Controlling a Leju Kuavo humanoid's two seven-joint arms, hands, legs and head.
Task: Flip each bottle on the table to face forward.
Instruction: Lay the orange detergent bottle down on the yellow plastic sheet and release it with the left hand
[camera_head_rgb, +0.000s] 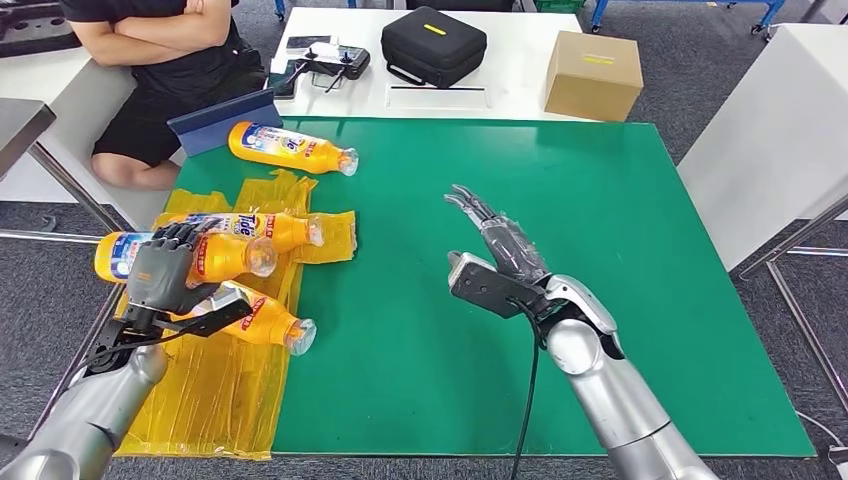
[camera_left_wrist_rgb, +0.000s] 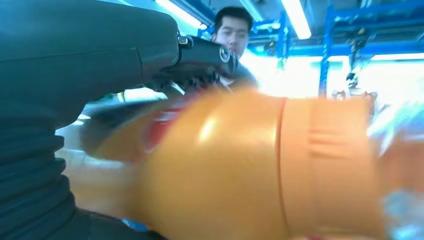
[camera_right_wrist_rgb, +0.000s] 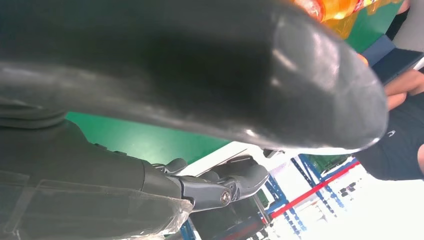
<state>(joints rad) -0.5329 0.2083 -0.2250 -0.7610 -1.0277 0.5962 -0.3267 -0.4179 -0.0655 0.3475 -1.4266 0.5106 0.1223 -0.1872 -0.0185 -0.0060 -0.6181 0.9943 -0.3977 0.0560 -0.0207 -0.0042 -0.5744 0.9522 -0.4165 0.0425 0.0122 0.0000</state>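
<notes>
From the head view, the green table (camera_head_rgb: 560, 300) held three orange bottles, all lying on their sides at its left part, and a fourth was up in the air at the left hand. One bottle (camera_head_rgb: 292, 147) lay apart near the far edge, just beside a blue tablet (camera_head_rgb: 222, 121), its clear cap pointing right. The other three were on or above a crumpled yellow plastic sheet (camera_head_rgb: 225, 385): a labelled bottle (camera_head_rgb: 262, 229) farthest back, a second bottle (camera_head_rgb: 215, 257) up in the air just in front of it, and a third bottle (camera_head_rgb: 268, 323) nearest the robot. The left hand (camera_head_rgb: 165, 268) was wrapped around the second bottle, its dark fingers curled over the top of it. The right hand (camera_head_rgb: 495, 240) hung over bare green table, well apart from every bottle, fingers stretched out and holding nothing. A seated person (camera_head_rgb: 165, 60) with folded arms was at the far left, and a white table behind carried a black case (camera_head_rgb: 433, 45), a cardboard box (camera_head_rgb: 593, 75) and a controller (camera_head_rgb: 325, 62). In the left wrist view, the orange body of the gripped bottle (camera_left_wrist_rgb: 260, 170) sat blurred right against the camera, with the hand's dark fingers (camera_left_wrist_rgb: 200, 52) reaching over it. In the right wrist view, the thick grey thumb (camera_right_wrist_rgb: 225, 75) stood apart from the darker fingers (camera_right_wrist_rgb: 220, 182), nothing between them, with green table behind.
</notes>
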